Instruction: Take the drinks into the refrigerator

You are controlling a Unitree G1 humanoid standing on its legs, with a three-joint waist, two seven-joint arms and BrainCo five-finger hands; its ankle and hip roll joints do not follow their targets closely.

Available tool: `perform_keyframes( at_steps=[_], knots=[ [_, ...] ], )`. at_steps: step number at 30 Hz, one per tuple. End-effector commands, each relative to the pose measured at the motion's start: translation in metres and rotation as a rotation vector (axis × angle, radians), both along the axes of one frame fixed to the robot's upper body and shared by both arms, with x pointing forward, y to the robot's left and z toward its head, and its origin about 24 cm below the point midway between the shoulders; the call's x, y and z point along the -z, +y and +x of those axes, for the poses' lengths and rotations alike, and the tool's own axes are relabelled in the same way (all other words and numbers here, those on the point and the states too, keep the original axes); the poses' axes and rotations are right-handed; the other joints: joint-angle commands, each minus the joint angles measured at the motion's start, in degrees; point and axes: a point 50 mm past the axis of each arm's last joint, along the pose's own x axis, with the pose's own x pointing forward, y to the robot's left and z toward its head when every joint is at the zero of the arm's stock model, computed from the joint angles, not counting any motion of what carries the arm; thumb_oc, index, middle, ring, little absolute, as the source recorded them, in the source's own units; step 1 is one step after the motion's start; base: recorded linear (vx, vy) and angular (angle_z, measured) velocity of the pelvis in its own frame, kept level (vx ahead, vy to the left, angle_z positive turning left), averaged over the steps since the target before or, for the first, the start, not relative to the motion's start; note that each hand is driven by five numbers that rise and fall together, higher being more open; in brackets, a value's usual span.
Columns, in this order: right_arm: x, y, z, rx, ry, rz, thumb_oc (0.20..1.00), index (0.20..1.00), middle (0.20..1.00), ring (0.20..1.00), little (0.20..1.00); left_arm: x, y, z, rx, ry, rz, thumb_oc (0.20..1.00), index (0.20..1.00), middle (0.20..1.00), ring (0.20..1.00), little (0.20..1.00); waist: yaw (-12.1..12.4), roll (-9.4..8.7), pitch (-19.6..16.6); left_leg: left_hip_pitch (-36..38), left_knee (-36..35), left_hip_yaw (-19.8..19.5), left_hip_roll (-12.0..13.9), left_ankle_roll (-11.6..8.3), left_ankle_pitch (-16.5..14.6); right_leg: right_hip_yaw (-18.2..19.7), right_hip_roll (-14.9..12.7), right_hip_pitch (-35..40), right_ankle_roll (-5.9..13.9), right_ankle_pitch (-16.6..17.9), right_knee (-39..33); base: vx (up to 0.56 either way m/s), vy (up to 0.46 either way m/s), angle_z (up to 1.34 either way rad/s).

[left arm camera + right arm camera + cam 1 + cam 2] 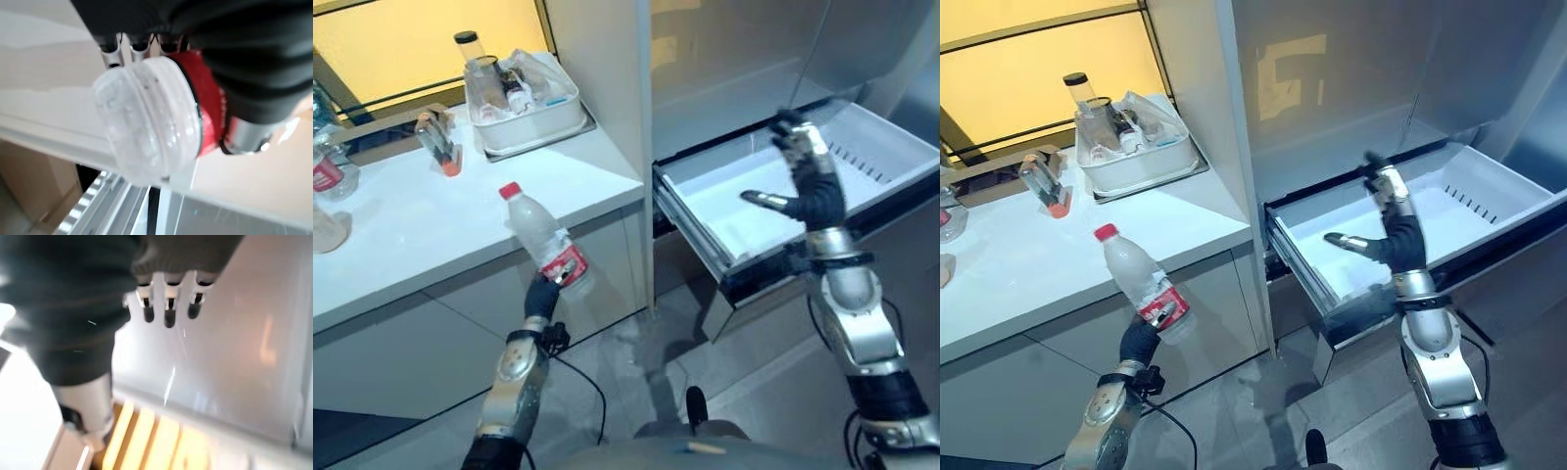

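The robot's left hand, fingers curled around the base of a clear plastic bottle with a red cap and red label, holds it tilted cap-up beside the white counter, while the pulled-out white refrigerator drawer lies to its right, under the open-fingered right hand.

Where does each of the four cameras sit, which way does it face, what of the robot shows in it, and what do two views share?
Left eye view: on the head, looking down at the white counter and open white refrigerator drawer; both arms show.
Right eye view: beside it, same scene; the right hand is raised, open, over the drawer.
Left wrist view: along the left hand, curled round the clear red-labelled plastic water bottle.
Right wrist view: along straight fingers toward a grey refrigerator panel.
Shared: bottle, left eye and left wrist views.
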Motion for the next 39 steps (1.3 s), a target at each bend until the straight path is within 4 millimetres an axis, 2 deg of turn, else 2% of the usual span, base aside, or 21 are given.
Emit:
perform_keyframes(
  at_steps=[1, 2, 5, 10, 17, 25, 27, 31, 35, 39],
  knots=[
    [-0.008, 0.011, 0.017, -0.107, 0.03, -0.042, 1.0, 1.0, 1.0, 1.0, 1.0, -0.042, -0.01, 0.02, 0.15, -0.227, 0.12, 0.2, 0.2, 0.2, 0.2, 0.2, 2.0, -3.53, -3.3, -4.6, 2.9, -2.6, -3.8, 4.01, -1.0, -2.3, -1.1, 5.6, 1.67, -8.1, 4.6, -0.01, 0.0, 0.06],
    [-0.009, 0.012, 0.018, -0.108, 0.027, -0.042, 1.0, 1.0, 1.0, 1.0, 1.0, -0.043, -0.01, 0.021, 0.148, -0.229, 0.12, 0.2, 0.2, 0.2, 0.2, 0.2, 2.0, -3.65, -3.2, -5.1, 3.1, -2.5, -3.8, 3.98, -0.4, -2.3, -1.2, 5.1, 1.6, -7.6, 4.7, -0.01, -0.004, 0.09],
    [-0.002, 0.027, 0.037, -0.156, 0.106, -0.12, 1.0, 1.0, 1.0, 1.0, 1.0, -0.038, -0.016, 0.02, 0.196, -0.211, 0.162, 0.2, 0.2, 0.2, 0.2, 0.2, 2.7, -3.49, -3.3, -4.4, 2.7, -3.0, -3.7, 3.96, -0.9, -3.0, -1.1, 6.1, 1.78, -8.1, 4.3, 0.01, -0.01, 0.15],
    [0.001, 0.059, 0.057, -0.236, 0.158, -0.205, 1.0, 1.0, 1.0, 1.0, 1.0, -0.031, -0.031, 0.025, 0.271, -0.183, 0.183, 0.2, 0.2, 0.2, 0.2, 0.2, 3.5, -3.4, -3.6, -4.3, 2.4, -3.4, -3.7, 3.82, -0.6, -3.4, -1.2, 6.4, 1.66, -8.1, 4.2, 0.0, -0.007, 0.06],
    [-0.001, 0.094, 0.067, -0.294, 0.165, -0.211, 1.0, 1.0, 1.0, 1.0, 1.0, -0.032, -0.048, 0.036, 0.318, -0.194, 0.215, 0.2, 0.2, 0.2, 0.2, 0.2, 3.9, -3.14, -4.0, -4.1, 1.8, -3.9, -3.7, 3.71, -0.4, -3.9, -1.2, 6.8, 1.55, -8.4, 4.3, 0.01, -0.004, 0.06],
    [-0.005, 0.118, 0.076, -0.362, 0.218, -0.167, 1.0, 1.0, 1.0, 1.0, 1.0, -0.061, -0.054, 0.052, 0.308, -0.355, 0.387, 0.2, 0.2, 0.2, 0.2, 0.2, 4.3, -3.32, -4.6, -4.3, 1.5, -4.7, -3.7, 3.4, 0.0, -5.0, -1.4, 7.0, 1.39, -8.6, 4.4, 0.01, -0.007, 0.05],
    [-0.006, 0.121, 0.078, -0.374, 0.222, -0.16, 1.0, 1.0, 1.0, 1.0, 1.0, -0.062, -0.053, 0.054, 0.298, -0.366, 0.413, 0.2, 0.2, 0.2, 0.2, 0.2, 4.3, -3.49, -4.5, -4.7, 1.6, -4.7, -3.8, 3.36, 0.6, -5.1, -1.4, 6.7, 1.31, -8.1, 4.5, 0.0, 0.0, 0.0],
    [-0.023, 0.133, 0.08, -0.416, 0.198, -0.117, 1.0, 1.0, 1.0, 1.0, 1.0, -0.079, -0.056, 0.065, 0.253, -0.463, 0.535, 0.2, 0.2, 0.2, 0.2, 0.2, 4.1, -3.5, -4.8, -4.3, 1.3, -5.0, -3.6, 3.15, 0.2, -5.4, -1.4, 7.0, 1.36, -8.7, 4.7, -0.01, -0.004, 0.03],
    [-0.037, 0.134, 0.08, -0.429, 0.16, -0.116, 1.0, 1.0, 1.0, 1.0, 1.0, -0.102, -0.051, 0.073, 0.222, -0.58, 0.648, 0.2, 0.2, 0.2, 0.2, 0.2, 3.8, -3.49, -4.9, -4.7, 1.4, -5.0, -3.7, 3.04, 0.7, -5.6, -1.5, 6.6, 1.29, -8.4, 5.2, -0.01, -0.001, 0.01],
    [-0.04, 0.132, 0.08, -0.418, 0.147, -0.121, 1.0, 1.0, 1.0, 1.0, 1.0, -0.11, -0.046, 0.074, 0.195, -0.609, 0.652, 0.2, 0.2, 0.2, 0.2, 0.2, 3.9, -3.42, -4.9, -4.7, 1.4, -5.1, -3.6, 3.02, 0.7, -5.8, -1.6, 6.7, 1.29, -8.5, 5.2, 0.0, 0.0, 0.0]
  ],
)
